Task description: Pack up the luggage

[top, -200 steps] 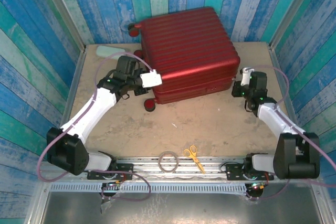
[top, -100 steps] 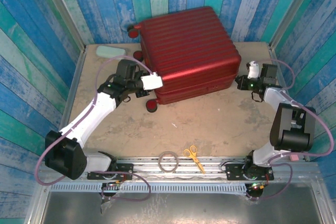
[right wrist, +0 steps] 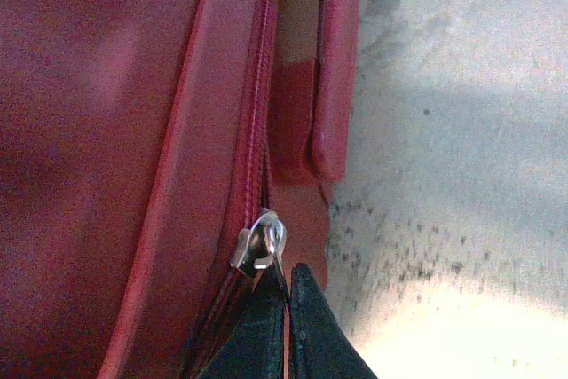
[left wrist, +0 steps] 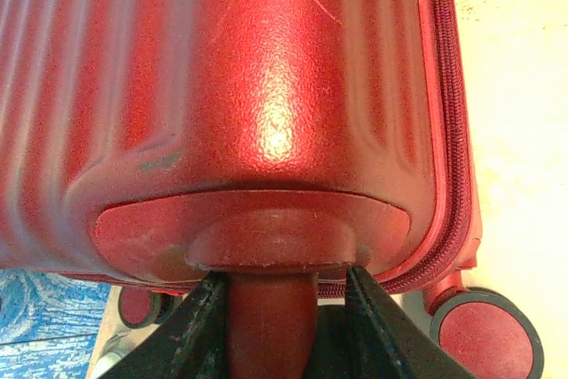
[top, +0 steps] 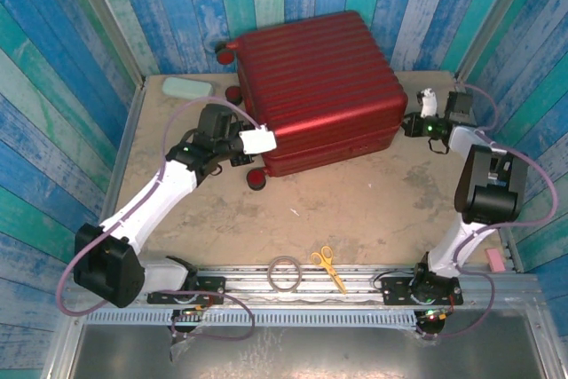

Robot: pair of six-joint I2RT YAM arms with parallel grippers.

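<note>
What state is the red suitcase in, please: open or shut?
Shut: the suitcase lies flat with both shells together, but the zipper is closed only up to the pull at the right gripper.

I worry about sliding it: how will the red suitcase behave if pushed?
The suitcase likely feels stiff: ribbed hard shell. Lying flat on the table, it probably drags rather than rolls, though its wheels may turn if tilted. The glossy shell looks slippery.

The large glossy red ribbed hard-shell suitcase lies flat on the sandy tabletop toward 12 o'clock, with a pale green flat pad at its 10 o'clock. At its 8 o'clock corner the left gripper clamps a wheel stem; at its 3 o'clock side the right gripper pinches the zipper pull. Near the table's 6 o'clock edge lie orange-handled scissors, with a grey tape ring at their 9 o'clock.
</note>
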